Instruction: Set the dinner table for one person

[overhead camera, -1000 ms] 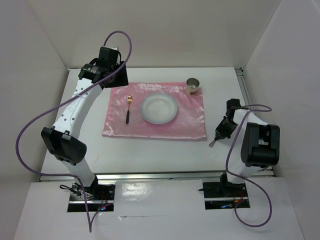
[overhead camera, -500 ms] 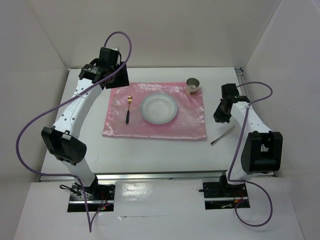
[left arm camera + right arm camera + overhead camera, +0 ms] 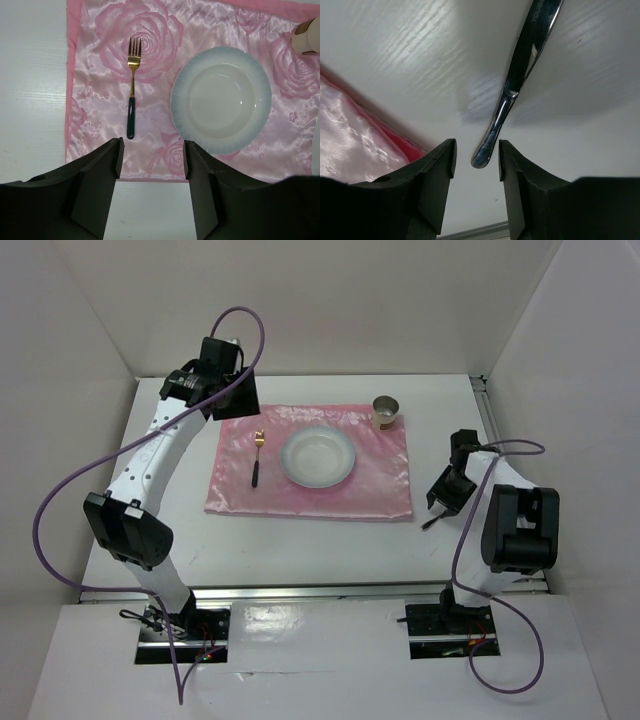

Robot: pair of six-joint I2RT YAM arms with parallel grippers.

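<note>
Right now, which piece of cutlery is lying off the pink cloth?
The silver knife, on the bare table right of the cloth, under the right gripper. The gold fork lies on the cloth.

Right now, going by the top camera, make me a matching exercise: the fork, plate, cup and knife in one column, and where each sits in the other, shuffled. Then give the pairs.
Column one
1. fork
2. plate
3. cup
4. knife

Column two
A. on the bare dinner table, right of the pink cloth
B. middle of the cloth
C. far right corner of the cloth
D. on the cloth, left of the plate

Pairs: 1-D, 2-B, 3-C, 4-A
</note>
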